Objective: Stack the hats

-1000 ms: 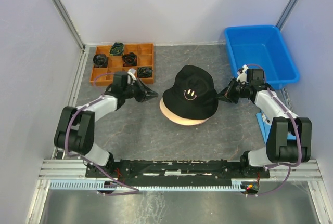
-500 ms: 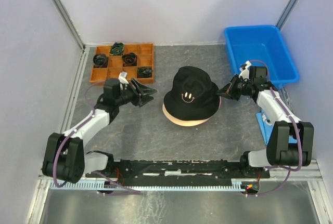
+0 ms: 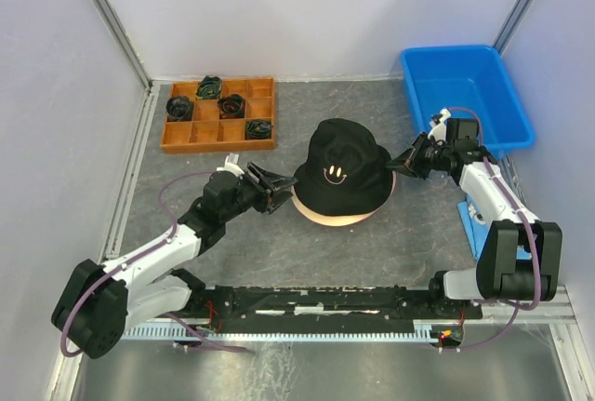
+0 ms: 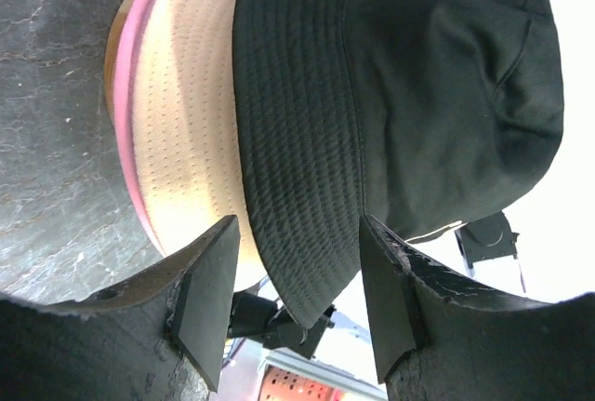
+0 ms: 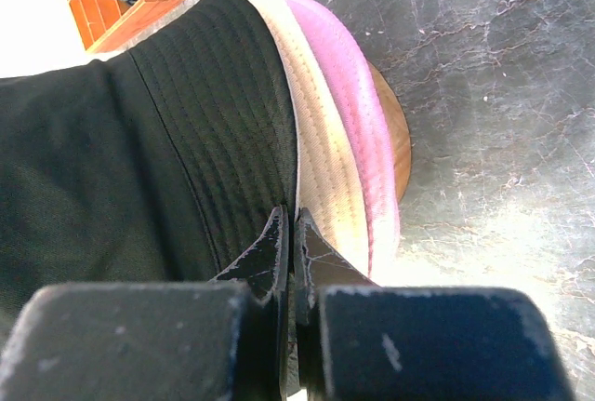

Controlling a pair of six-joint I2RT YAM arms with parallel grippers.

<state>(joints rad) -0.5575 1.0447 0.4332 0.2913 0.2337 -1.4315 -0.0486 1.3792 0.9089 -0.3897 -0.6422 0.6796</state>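
Now: black hat (image 3: 342, 164), smiley facing arms, tops stack at mid table (image 3: 279, 243). Under it beige hat (image 4: 186, 122), then pink hat (image 5: 349, 94), all over wooden stand (image 5: 395, 136). Left fingers (image 4: 200, 308) apart at stack's left side, black brim edge between them. Right fingers (image 5: 265, 266) pressed together, tips at black brim edge on right side; fabric pinched or not, cannot tell. Orange tray (image 3: 220, 113) and blue bin (image 3: 465, 94) well apart from stack.
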